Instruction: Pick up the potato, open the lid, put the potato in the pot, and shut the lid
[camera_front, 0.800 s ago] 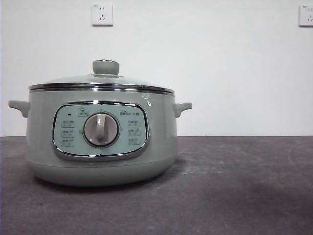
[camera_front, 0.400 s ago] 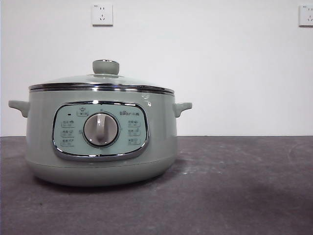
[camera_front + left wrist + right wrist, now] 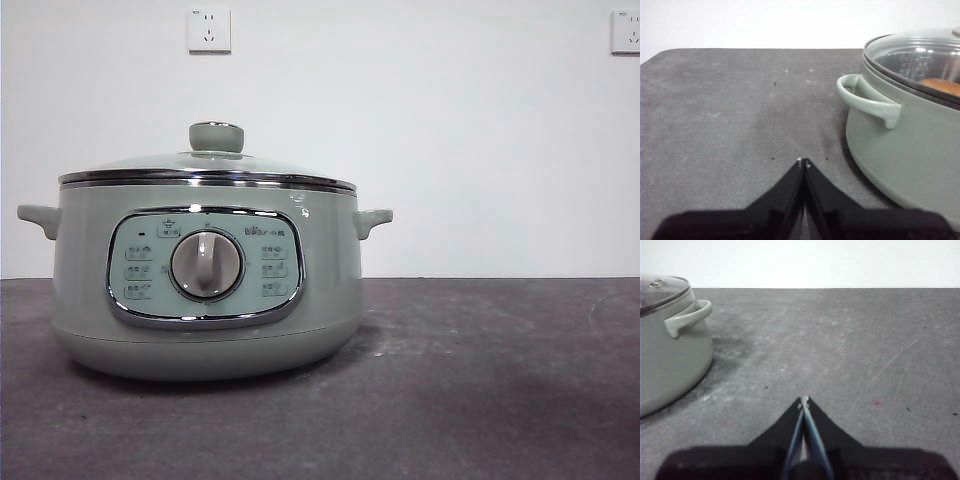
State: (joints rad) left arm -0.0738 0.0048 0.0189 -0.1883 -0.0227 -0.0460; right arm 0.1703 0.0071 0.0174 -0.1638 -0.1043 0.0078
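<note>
The sage-green pot (image 3: 205,290) stands on the dark table, left of centre in the front view. Its glass lid (image 3: 200,165) with the green knob (image 3: 216,136) rests shut on the rim. Through the glass in the left wrist view, an orange-brown potato (image 3: 942,86) lies inside the pot (image 3: 905,135). My left gripper (image 3: 803,162) is shut and empty, low over the table beside the pot's side handle (image 3: 867,100). On the other side of the pot (image 3: 667,345), my right gripper (image 3: 804,400) is shut and empty too.
Grey table surface (image 3: 480,380) spreads to the right of the pot. A white wall behind carries two sockets (image 3: 209,29). Neither arm shows in the front view.
</note>
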